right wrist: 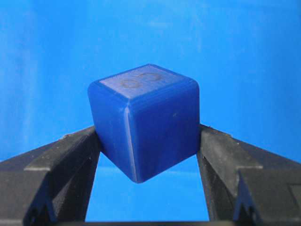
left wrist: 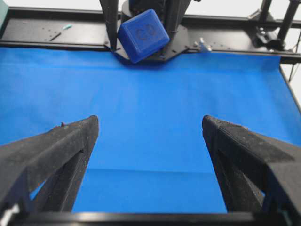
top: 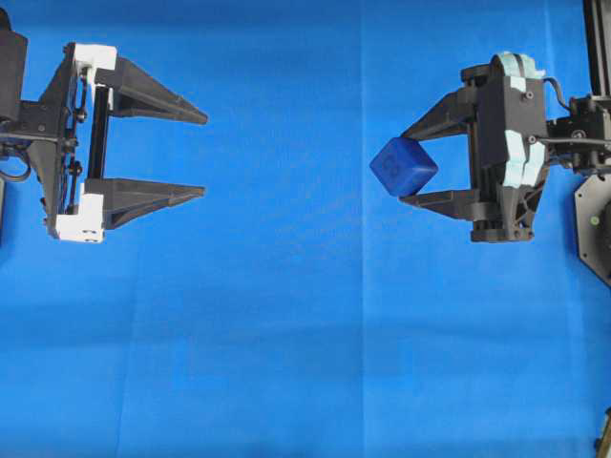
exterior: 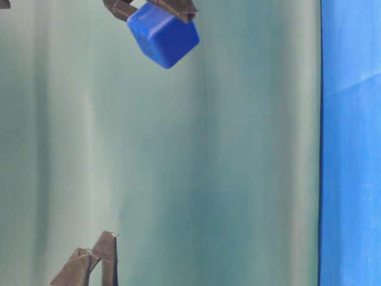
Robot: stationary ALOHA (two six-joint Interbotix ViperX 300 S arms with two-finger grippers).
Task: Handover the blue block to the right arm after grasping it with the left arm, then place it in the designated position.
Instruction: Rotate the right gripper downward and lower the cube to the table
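Observation:
The blue block [top: 403,166] is a small dark-blue cube, held tilted above the cloth between the tips of my right gripper [top: 410,162]. In the right wrist view the block [right wrist: 143,120] is pinched on both sides, its embossed face up. It also shows in the table-level view [exterior: 164,34] and in the left wrist view [left wrist: 142,35]. My left gripper [top: 204,155], with white finger mounts, is open and empty at the left, well apart from the block. In the left wrist view [left wrist: 150,125] only cloth shows between its fingers.
A bright blue cloth [top: 305,363] covers the table. The right arm's black base [top: 597,224] is at the right edge. A black frame rail [left wrist: 56,33] runs along the far side in the left wrist view.

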